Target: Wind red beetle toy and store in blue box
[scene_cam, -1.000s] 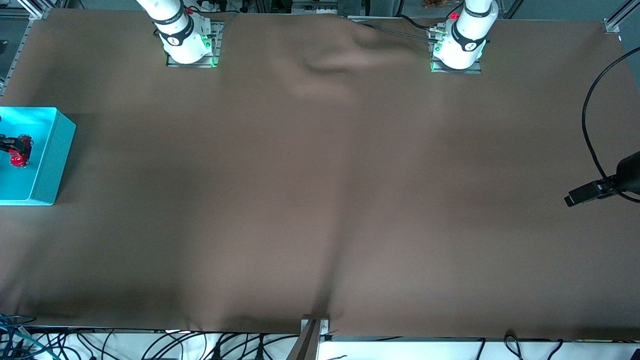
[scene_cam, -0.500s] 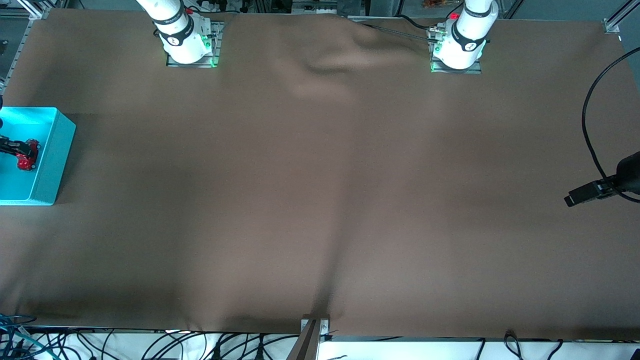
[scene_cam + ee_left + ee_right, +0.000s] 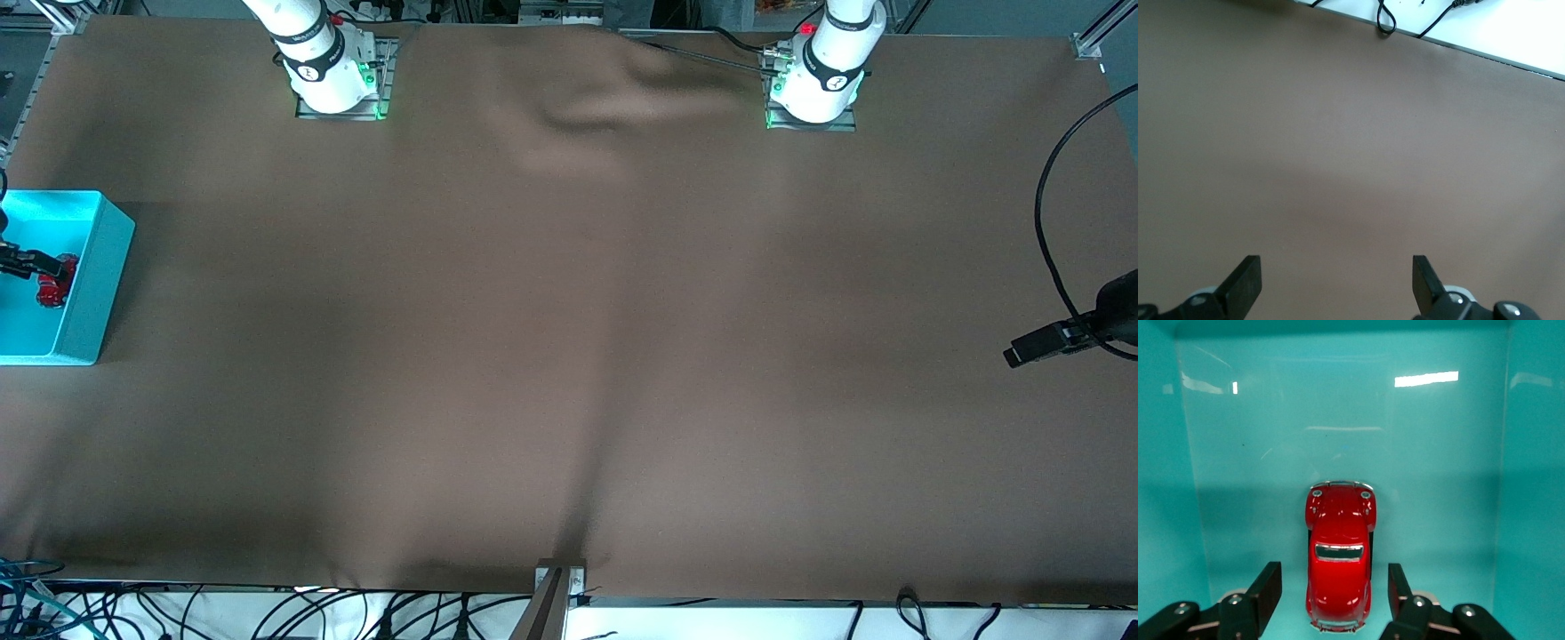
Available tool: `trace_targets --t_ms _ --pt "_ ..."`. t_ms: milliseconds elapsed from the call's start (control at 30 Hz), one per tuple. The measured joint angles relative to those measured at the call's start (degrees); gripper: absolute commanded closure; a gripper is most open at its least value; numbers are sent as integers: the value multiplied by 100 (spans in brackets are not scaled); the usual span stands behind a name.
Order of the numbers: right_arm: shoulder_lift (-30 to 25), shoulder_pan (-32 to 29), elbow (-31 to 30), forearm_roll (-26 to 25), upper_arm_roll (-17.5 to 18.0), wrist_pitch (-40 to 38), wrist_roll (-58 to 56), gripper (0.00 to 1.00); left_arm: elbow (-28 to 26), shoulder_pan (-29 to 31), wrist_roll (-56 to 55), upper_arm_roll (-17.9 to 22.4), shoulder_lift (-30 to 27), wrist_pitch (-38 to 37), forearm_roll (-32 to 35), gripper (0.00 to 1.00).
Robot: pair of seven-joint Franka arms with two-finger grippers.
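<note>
1. The right gripper [image 3: 1335, 587] is seen spread wide inside the blue box [image 3: 84, 293], its fingers [image 3: 1270, 588] on either side of the red beetle toy [image 3: 1338, 563], clear of it.
2. The left gripper [image 3: 1337, 283] is held wide apart over bare table [image 3: 1351, 133], gripping nothing.
3. One toy, lying on the box floor, and one box are counted.
</note>
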Motion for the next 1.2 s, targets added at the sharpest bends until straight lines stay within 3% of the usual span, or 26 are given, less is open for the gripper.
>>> trace_targets --t_ms 667,1200 --pt "-900 314 79 -793 38 -1243 689 0 0 0 0 0 0 85 0 0" --pt "-1732 493 90 -1009 54 -2220 730 0 0 0 0 0 1 91 0 0"
